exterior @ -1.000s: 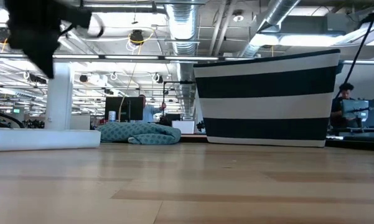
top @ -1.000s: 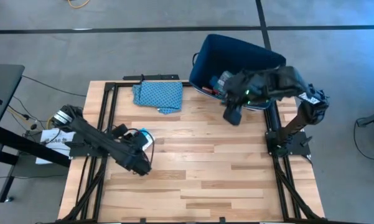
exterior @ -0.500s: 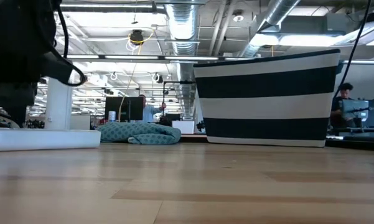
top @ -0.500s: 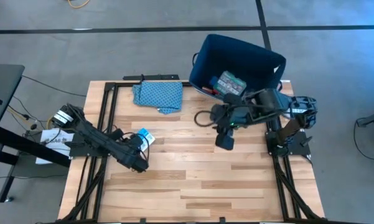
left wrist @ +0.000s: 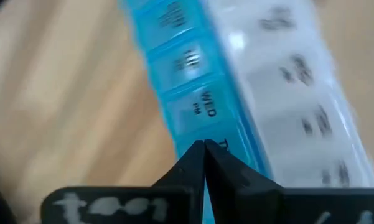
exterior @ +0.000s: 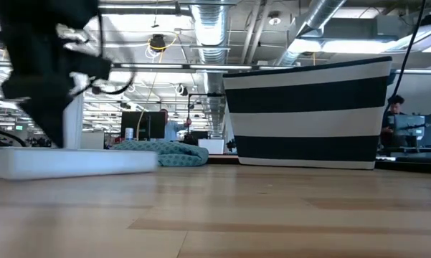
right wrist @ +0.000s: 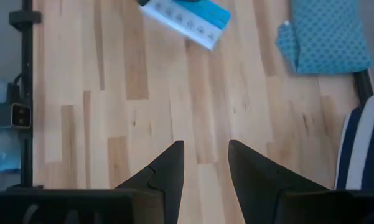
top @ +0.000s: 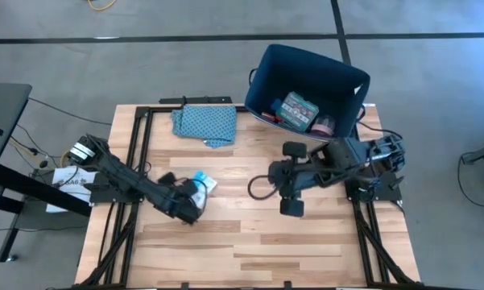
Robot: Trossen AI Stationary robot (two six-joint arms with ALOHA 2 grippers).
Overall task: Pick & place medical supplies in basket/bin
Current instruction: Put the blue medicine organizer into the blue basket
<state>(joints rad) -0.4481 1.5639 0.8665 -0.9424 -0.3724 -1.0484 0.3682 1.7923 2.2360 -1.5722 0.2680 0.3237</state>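
High view shows your left pincer (top: 195,196) clenched beside the long blue-white plastic pill organizer (top: 202,182) on the bench (top: 250,234); right pincer (top: 287,187), released, hovers well apart.

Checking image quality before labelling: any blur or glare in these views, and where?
Left wrist view: pill organizer fills the frame, soft and smeared, lettering only partly legible. Low view: a dark arm at the upper left is smeared, the organizer blurs along the table, bright ceiling lights glare, while the striped bin is sharp. High view: even light. Right wrist view: crisp wood grain, organizer and teal cloth clear.
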